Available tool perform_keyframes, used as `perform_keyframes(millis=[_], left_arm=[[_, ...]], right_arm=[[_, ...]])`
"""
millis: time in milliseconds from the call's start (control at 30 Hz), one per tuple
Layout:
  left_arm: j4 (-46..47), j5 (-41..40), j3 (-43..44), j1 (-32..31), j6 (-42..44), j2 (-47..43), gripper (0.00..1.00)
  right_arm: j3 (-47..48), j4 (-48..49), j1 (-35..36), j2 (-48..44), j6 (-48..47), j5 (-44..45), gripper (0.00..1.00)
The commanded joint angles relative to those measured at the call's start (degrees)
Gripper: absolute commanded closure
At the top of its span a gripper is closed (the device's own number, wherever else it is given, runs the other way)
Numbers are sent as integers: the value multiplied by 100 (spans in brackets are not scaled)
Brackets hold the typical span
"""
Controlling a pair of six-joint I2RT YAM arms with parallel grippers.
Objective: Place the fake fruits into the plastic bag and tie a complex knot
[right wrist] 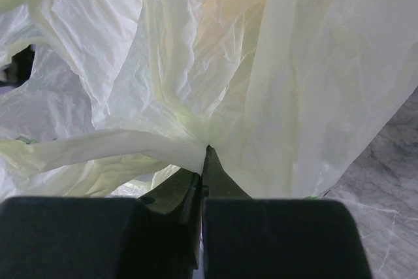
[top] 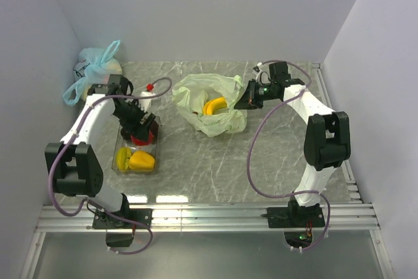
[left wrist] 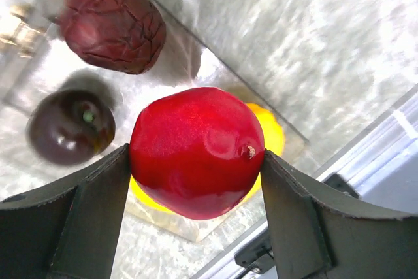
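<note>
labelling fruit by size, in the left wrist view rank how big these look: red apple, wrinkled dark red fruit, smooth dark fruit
1. red apple, largest, though it is nearest the camera, so true size is unsure
2. wrinkled dark red fruit
3. smooth dark fruit, slightly smaller than the wrinkled one

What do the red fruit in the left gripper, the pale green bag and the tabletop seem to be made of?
Red fruit: likely hard plastic, glossy, with soft highlights. Pale green bag: thin plastic film, translucent, crinkled; yellow glows through. Tabletop: grey, veined like marble; stone or print, cannot tell.
</note>
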Motion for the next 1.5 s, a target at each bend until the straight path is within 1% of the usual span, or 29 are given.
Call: perform_keyframes(millis=[0, 67, 100, 167, 200, 233, 267, 300, 333, 367, 400, 433, 533, 600, 667, 733, 833, 900, 933, 967, 1033, 1067, 1167, 1233, 1267, 1333, 1367, 1400, 1467], left_arm=[[-482, 528, 947, 4, -202, -440, 61], [-439, 713, 1476, 4, -412, -405, 62], [-352, 931, 2070, -13, -779, -361, 62], [236, 1039, 2627, -92, -1299, -178, 62], [482, 1039, 3117, -266, -1789, -81, 62], [675, 1022, 3339, -373, -1985, 7, 61], [1121, 1004, 3533, -478, -2161, 182, 61], [1343, 960, 3831, -723, -2485, 262, 61], [1554, 795, 3947, -856, -2627, 341, 61], [1956, 723, 4044, -988, -2742, 499, 60], [2108, 723, 4193, -1215, -2925, 587, 60], [2267, 783, 4229, -1322, -2997, 667, 60], [2540, 758, 4238, -1901, -3182, 1079, 60], [2724, 758, 4002, -2296, -3261, 1335, 60], [2935, 767, 3591, -2491, -3305, 1466, 59], [3233, 311, 3360, -2763, -3436, 1572, 59], [3427, -50, 3245, -2975, -3481, 1915, 55], [3525, -313, 3271, -3063, -3507, 2117, 40], [3551, -358, 3350, -3063, -3525, 2196, 34], [3438, -385, 3655, -3063, -3542, 2353, 22], [3227, -534, 4060, -3063, -3543, 2504, 10], [2965, -552, 4437, -3054, -3473, 2591, 2], [2568, -605, 5018, -3037, -3323, 2601, 1], [2252, -552, 5152, -2967, -3262, 2479, 1], [2164, -343, 5170, -2923, -3253, 2269, 1], [1943, 44, 5065, -2660, -3305, 1961, 1], [1917, 620, 4795, -2494, -3349, 1559, 1], [1925, 852, 4627, -2065, -3515, 1346, 1], [1768, 1335, 4206, -1545, -3700, 846, 1]], right_arm=[[237, 6, 37, -16, -47, -71, 100], [254, 23, 37, -7, -56, -62, 100], [263, 23, 37, -7, -56, -53, 100], [272, 41, 45, -7, -30, -36, 100], [272, 58, 45, -16, -29, -36, 100], [272, 50, 54, -16, -29, -36, 100], [280, 58, 63, -16, -38, -27, 100], [289, 41, 63, -25, -47, -27, 100], [307, 32, 54, -16, -56, -18, 100], [324, 23, 72, -16, -73, -9, 100], [342, 23, 80, -25, -73, 8, 100], [351, 58, 80, -25, -65, 8, 100], [316, 251, 89, -69, 32, 70, 100], [316, 348, 89, -78, 137, 87, 100], [351, 419, 81, -78, 216, 87, 100], [403, 497, 72, -60, 260, 79, 100], [447, 551, 54, -25, 348, 17, 100], [465, 577, 54, -16, 392, -18, 100], [465, 560, 45, -8, 392, -44, 100], [474, 559, 54, -16, 392, -44, 100], [483, 533, 54, 10, 375, -36, 100], [491, 481, 54, 10, 314, -18, 100], [491, 402, 54, 54, 261, -18, 100], [483, 349, 45, 54, 226, -27, 100], [474, 314, 45, 54, 182, -27, 100], [439, 287, 37, 28, 155, -18, 100], [439, 252, 19, 36, 103, -9, 100], [447, 234, 28, 19, 85, 52, 100], [448, 191, 28, 10, 6, 70, 100]])
